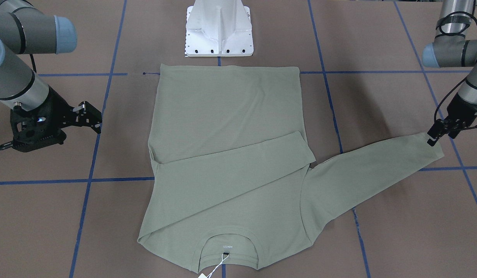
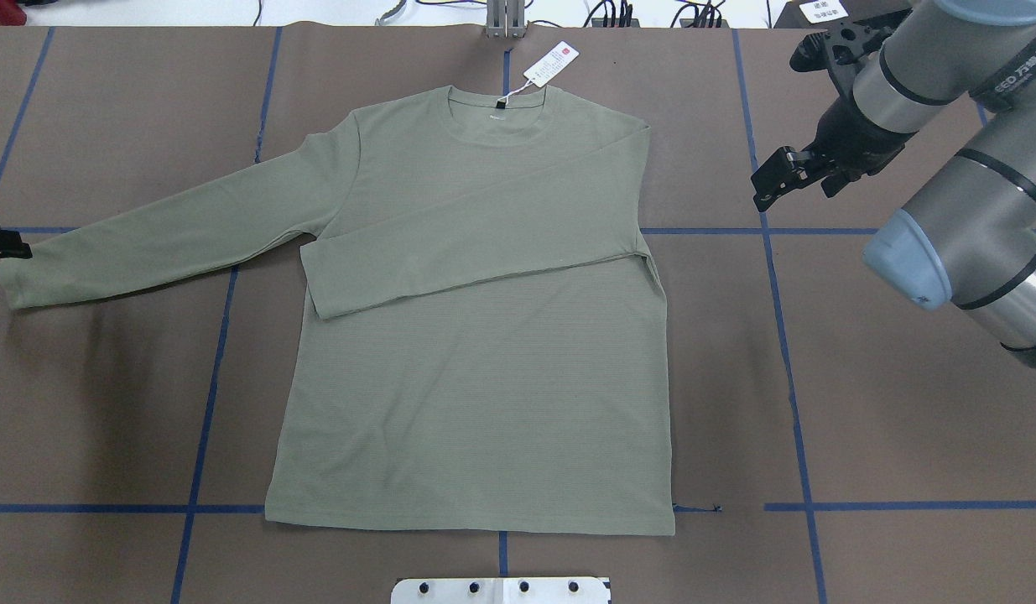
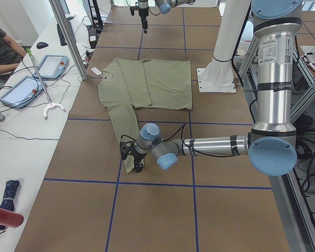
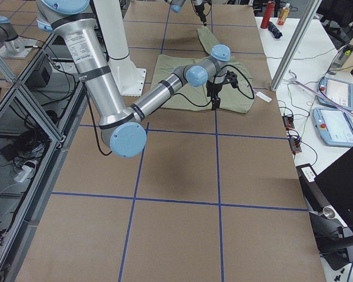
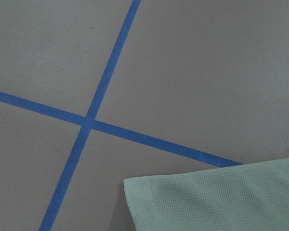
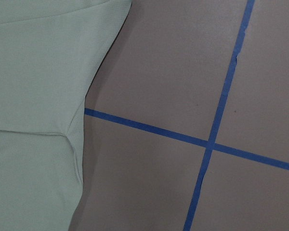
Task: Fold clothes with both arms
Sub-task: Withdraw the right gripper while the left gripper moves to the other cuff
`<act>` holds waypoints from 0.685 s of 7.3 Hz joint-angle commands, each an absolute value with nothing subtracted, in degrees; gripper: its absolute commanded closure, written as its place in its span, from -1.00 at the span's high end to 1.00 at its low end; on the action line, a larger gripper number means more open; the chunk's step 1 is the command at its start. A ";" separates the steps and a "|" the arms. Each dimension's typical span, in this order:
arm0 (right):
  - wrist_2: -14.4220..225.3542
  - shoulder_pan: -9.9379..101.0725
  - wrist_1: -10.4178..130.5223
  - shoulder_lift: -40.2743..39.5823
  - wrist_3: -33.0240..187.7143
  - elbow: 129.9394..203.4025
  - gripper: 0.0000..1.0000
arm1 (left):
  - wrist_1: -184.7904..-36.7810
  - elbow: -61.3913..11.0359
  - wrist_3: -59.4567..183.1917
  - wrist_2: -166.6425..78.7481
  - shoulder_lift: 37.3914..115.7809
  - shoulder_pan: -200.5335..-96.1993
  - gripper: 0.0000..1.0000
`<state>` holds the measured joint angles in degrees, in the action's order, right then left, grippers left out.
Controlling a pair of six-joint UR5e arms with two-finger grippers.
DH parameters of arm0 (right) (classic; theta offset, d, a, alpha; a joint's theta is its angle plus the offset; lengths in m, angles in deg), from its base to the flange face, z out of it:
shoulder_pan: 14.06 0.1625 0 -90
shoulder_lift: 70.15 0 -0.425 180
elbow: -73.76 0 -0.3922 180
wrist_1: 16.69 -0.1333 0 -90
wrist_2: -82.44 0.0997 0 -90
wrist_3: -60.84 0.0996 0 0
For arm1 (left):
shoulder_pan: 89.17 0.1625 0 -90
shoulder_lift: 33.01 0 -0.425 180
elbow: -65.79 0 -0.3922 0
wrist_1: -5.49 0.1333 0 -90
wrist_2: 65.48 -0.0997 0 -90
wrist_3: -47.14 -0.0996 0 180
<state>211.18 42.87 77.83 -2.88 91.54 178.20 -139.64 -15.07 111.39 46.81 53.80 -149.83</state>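
Sage-green knit shirt (image 2: pixel 476 377) lies flat and face up on the brown table (image 2: pixel 903 436), which is marked off in squares by blue tape (image 2: pixel 782 335); its hem sits nearest the white pedestal base (image 1: pixel 219 31) and its round neck points away from the robot, with the white hang tag (image 2: pixel 551 63) lying on the table just beyond the collar; the sleeve on the robot's right side (image 2: pixel 484 243) is folded over the chest and runs at a slant across the body, its cuff ending close to the opposite armpit; the other sleeve (image 2: pixel 165 231) stretches straight out over the table toward the robot's left; the left gripper (image 1: pixel 435 135) is down at the end of that outstretched sleeve, its tips at the edge of the cuff (image 5: pixel 221 202), with the jaws parted and not closed on the fabric, and the left wrist view shows only the cuff corner beside a crossing of tape; the right gripper (image 1: pixel 93 117) hangs above bare table just off the shirt's folded side, apart from the cloth, with its fingers spread and nothing between them.
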 commanded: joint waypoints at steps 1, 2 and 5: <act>211.82 42.98 77.79 -2.48 91.78 178.53 1.00 | -142.86 -11.21 112.09 46.58 54.97 -148.76 1.00; 211.82 42.98 77.79 -2.48 91.96 178.88 1.00 | -143.04 -10.50 112.09 46.58 55.06 -148.33 1.00; 211.99 42.98 77.79 -2.39 92.05 179.41 1.00 | -142.95 -10.50 112.35 46.58 55.50 -147.97 0.51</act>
<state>211.95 42.98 77.79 -2.41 92.02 179.24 -142.94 -10.49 112.17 46.58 55.42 -148.04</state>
